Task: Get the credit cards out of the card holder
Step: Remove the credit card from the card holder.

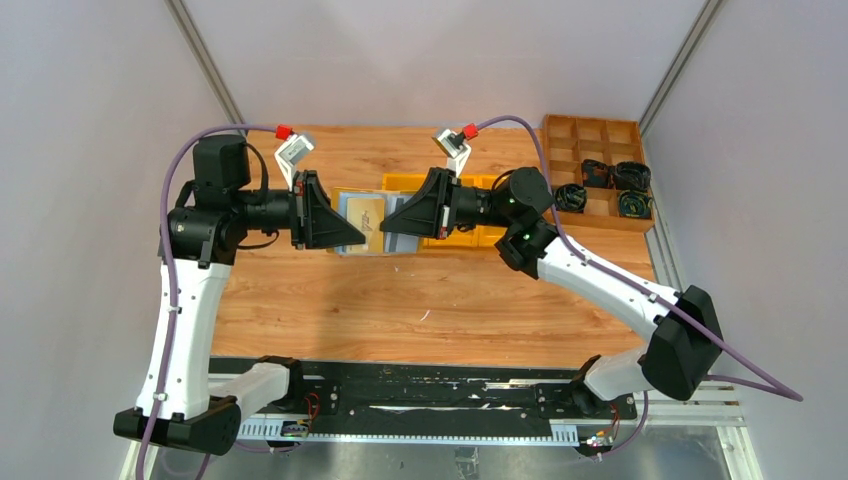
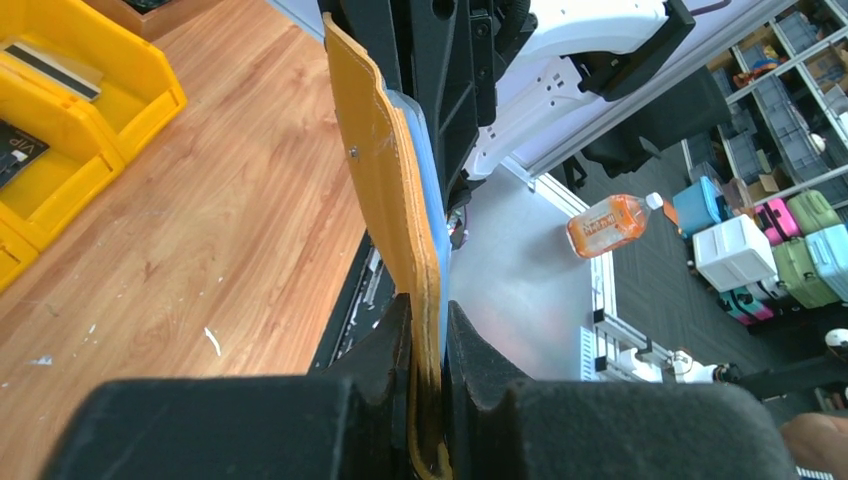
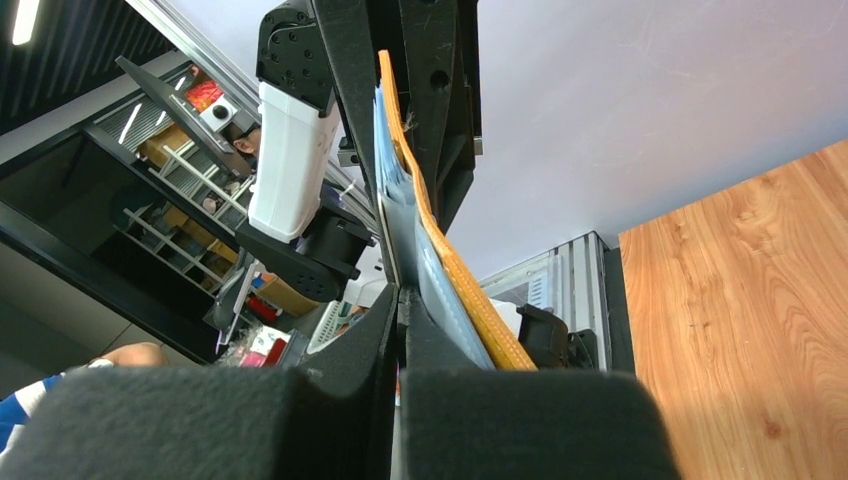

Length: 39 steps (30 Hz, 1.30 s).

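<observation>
from above alone, the card holder (image 1: 365, 218) shows its gold card.

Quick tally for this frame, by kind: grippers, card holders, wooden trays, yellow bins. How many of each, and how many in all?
grippers: 2, the left gripper and the right gripper
card holder: 1, between them
wooden divided tray: 1
yellow bins: at least 2, the rest cut off or hidden
total: at least 6
</observation>
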Each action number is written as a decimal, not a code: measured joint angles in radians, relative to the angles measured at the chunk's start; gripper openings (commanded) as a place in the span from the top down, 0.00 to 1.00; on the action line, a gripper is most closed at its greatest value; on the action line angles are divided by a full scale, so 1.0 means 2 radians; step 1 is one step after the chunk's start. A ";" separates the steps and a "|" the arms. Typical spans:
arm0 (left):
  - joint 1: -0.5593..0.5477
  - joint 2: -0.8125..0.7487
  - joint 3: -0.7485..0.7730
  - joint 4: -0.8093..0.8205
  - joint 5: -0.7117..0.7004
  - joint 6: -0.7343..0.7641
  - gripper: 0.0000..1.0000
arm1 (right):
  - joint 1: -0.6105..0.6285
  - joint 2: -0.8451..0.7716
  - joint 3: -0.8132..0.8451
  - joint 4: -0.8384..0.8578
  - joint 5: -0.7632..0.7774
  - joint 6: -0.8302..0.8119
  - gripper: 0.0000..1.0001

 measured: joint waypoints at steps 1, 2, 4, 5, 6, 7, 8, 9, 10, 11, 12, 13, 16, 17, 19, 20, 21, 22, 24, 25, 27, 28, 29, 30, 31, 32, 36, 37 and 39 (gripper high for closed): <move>0.000 0.000 0.000 0.000 0.000 -0.001 0.79 | 0.000 0.000 0.000 -0.001 0.000 -0.001 1.00; 0.000 0.000 0.000 0.000 -0.001 -0.001 0.77 | 0.000 -0.001 0.000 -0.002 0.000 -0.001 1.00; -0.001 0.000 0.001 0.000 0.000 -0.002 0.77 | -0.004 -0.003 -0.002 -0.005 0.000 -0.001 1.00; -0.001 0.000 0.002 0.000 0.000 -0.002 0.77 | -0.006 -0.006 -0.006 -0.006 0.000 0.000 1.00; -0.001 0.000 0.003 0.001 0.000 -0.002 0.77 | -0.009 -0.010 -0.012 -0.006 0.000 0.003 1.00; -0.001 0.000 0.003 0.001 0.000 -0.002 0.77 | -0.013 -0.014 -0.017 -0.005 0.000 0.005 1.00; -0.001 0.000 0.004 0.001 0.000 -0.002 0.77 | -0.017 -0.017 -0.021 -0.006 0.000 0.006 1.00; -0.001 0.000 0.004 0.001 0.000 -0.002 0.77 | -0.021 -0.021 -0.026 -0.007 0.000 0.008 1.00; -0.001 0.001 0.005 0.001 0.000 -0.002 0.77 | -0.024 -0.024 -0.029 -0.007 0.000 0.009 1.00; -0.001 0.001 0.006 0.001 0.000 -0.003 0.78 | -0.026 -0.027 -0.031 -0.008 0.000 0.009 1.00; -0.001 0.001 0.008 0.001 0.000 -0.003 0.80 | -0.027 -0.029 -0.034 -0.009 0.000 0.010 1.00; -0.001 0.001 0.009 0.001 0.000 -0.003 0.85 | -0.027 -0.031 -0.035 -0.009 0.000 0.010 1.00; -0.001 0.001 0.009 0.001 -0.001 -0.004 0.95 | -0.028 -0.038 -0.040 -0.010 0.000 0.009 1.00; -0.001 0.002 0.009 0.001 -0.001 -0.004 0.99 | -0.028 -0.040 -0.042 -0.011 0.001 0.009 0.98; -0.001 0.002 0.009 0.000 -0.003 -0.006 1.00 | -0.028 -0.047 -0.047 -0.010 0.002 0.007 0.92; -0.001 0.002 0.009 0.001 -0.003 -0.006 1.00 | -0.028 -0.048 -0.047 -0.011 0.002 0.007 0.87; -0.001 0.002 0.009 0.001 -0.003 -0.007 1.00 | -0.027 -0.048 -0.047 -0.010 0.002 0.007 0.81; -0.001 0.002 0.010 0.001 -0.003 -0.007 1.00 | -0.026 -0.048 -0.047 -0.010 0.002 0.008 0.76; -0.001 0.002 0.012 0.001 -0.002 -0.007 1.00 | -0.024 -0.045 -0.047 -0.003 0.003 0.013 0.69; -0.001 0.002 0.013 0.001 -0.002 -0.007 1.00 | -0.023 -0.043 -0.047 0.006 0.003 0.017 0.68; -0.001 0.002 0.015 0.001 -0.003 -0.008 1.00 | -0.022 -0.036 -0.047 0.026 0.003 0.028 0.66; -0.001 0.002 0.015 0.001 -0.003 -0.008 1.00 | -0.020 -0.032 -0.047 0.035 0.003 0.035 0.66; -0.001 0.002 0.016 0.001 -0.003 -0.008 1.00 | -0.019 -0.028 -0.047 0.046 0.003 0.041 0.66; -0.001 0.002 0.016 0.001 -0.003 -0.008 1.00 | -0.019 -0.024 -0.047 0.054 0.003 0.047 0.68; -0.001 0.003 0.016 0.001 -0.004 -0.008 1.00 | -0.019 -0.020 -0.047 0.065 0.003 0.054 0.74; -0.001 0.003 0.016 0.001 -0.004 -0.009 1.00 | -0.019 -0.017 -0.047 0.073 0.003 0.060 0.79; -0.001 0.004 0.016 0.001 -0.004 -0.010 1.00 | -0.018 -0.013 -0.047 0.095 0.003 0.077 0.94; -0.001 0.004 0.016 0.001 -0.004 -0.010 1.00 | -0.018 -0.013 -0.047 0.099 0.003 0.079 0.98; -0.001 0.004 0.016 0.001 -0.004 -0.010 1.00 | -0.019 -0.014 -0.049 0.104 0.003 0.080 1.00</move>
